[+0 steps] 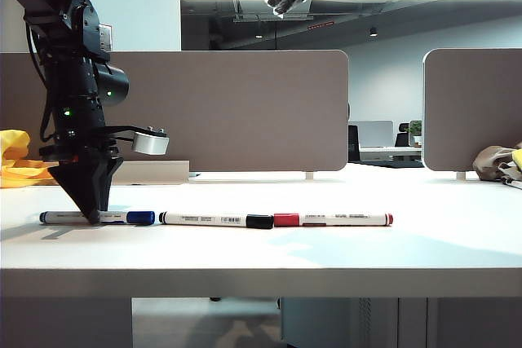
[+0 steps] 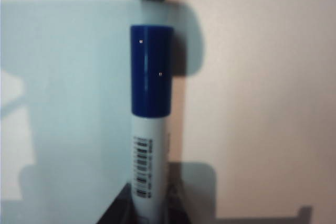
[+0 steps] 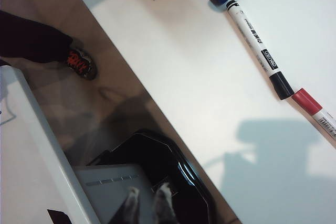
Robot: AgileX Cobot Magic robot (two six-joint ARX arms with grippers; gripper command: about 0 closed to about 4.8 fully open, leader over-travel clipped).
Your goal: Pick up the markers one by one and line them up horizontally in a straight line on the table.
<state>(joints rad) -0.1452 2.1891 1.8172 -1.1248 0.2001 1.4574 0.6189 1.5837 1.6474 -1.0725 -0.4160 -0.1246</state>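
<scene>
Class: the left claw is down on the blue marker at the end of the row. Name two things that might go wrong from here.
1. The left claw is still around the blue marker; lifting off could drag or roll it out of line.
2. The blue marker's cap lies close to the black marker; a nudge could shift that one too.

The right claw hangs high, no apparent threat.

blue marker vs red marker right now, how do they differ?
The blue marker has a blue cap and sits at the left end of the row with the left gripper down on its barrel. The red marker has a red cap, sits at the right end, and nothing touches it. Both lie flat on the table, white-barrelled.
</scene>
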